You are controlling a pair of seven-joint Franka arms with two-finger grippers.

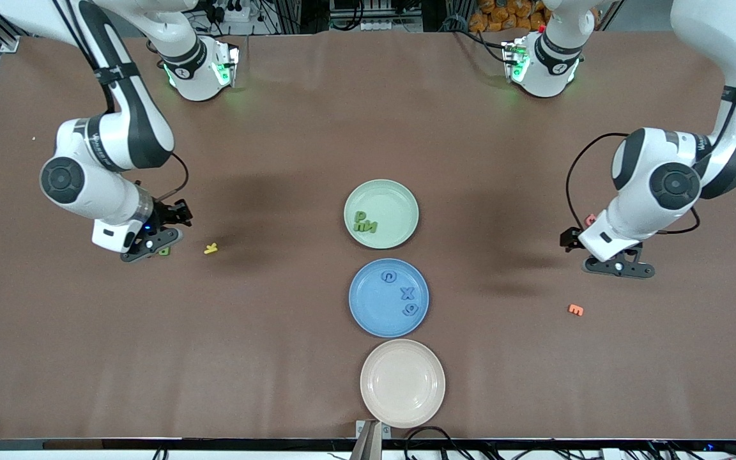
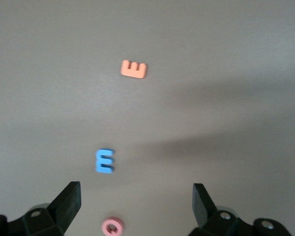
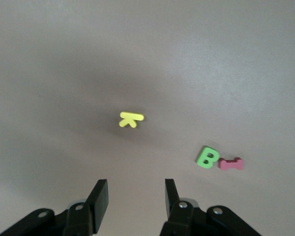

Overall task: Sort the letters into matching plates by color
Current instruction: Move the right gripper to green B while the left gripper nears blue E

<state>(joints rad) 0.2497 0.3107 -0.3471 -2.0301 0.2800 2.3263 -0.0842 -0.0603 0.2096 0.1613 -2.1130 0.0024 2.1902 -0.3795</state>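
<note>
The mint green plate holds three green letters. The blue plate, nearer the front camera, holds three blue letters. My right gripper is open and empty, well above the table at the right arm's end. In the right wrist view my right gripper has a green B beside it, apart from the fingers. My left gripper is open and empty at the left arm's end. In the left wrist view my left gripper has a blue E just ahead of it.
A cream plate lies nearest the front camera. A yellow K and a pink bone piece lie near the green B. An orange E and a pink ring lie near the blue E.
</note>
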